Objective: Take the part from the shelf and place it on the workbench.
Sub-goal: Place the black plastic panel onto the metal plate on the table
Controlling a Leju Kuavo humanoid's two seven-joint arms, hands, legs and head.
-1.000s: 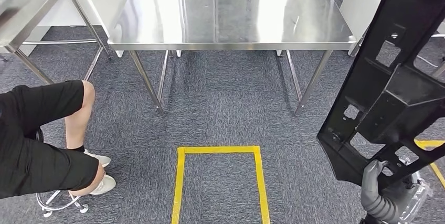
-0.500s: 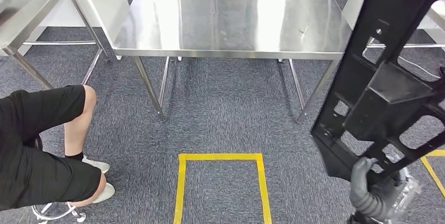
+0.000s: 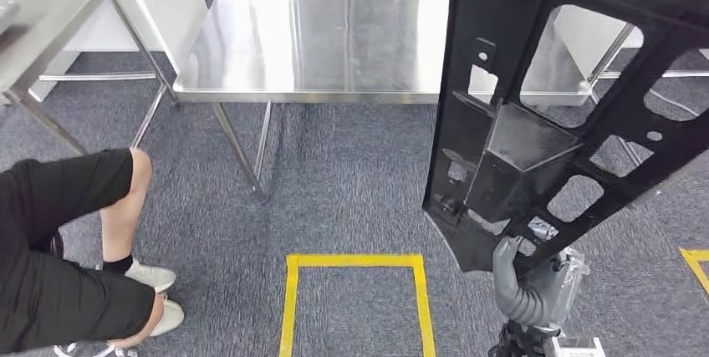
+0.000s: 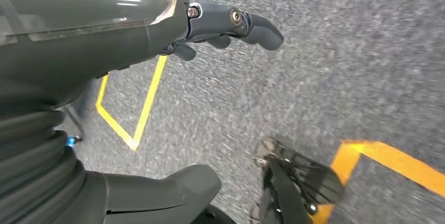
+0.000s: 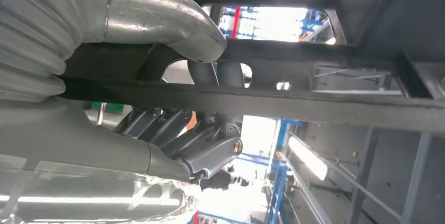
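The right hand (image 3: 528, 283) grips the lower end of the black part (image 3: 543, 114), thumb on one side of a bar and fingers (image 5: 178, 129) wrapped round the other. The part stands nearly upright, its long axis rising and leaning a little right, held above the carpet on the right of the scene. The steel workbench (image 3: 318, 39) lies farther off and to the left, its top bare nearby, so the part probably has to travel forward and left, then tip flat. The left hand (image 4: 220, 24) hangs over the floor, holding nothing, fingers loosely extended.
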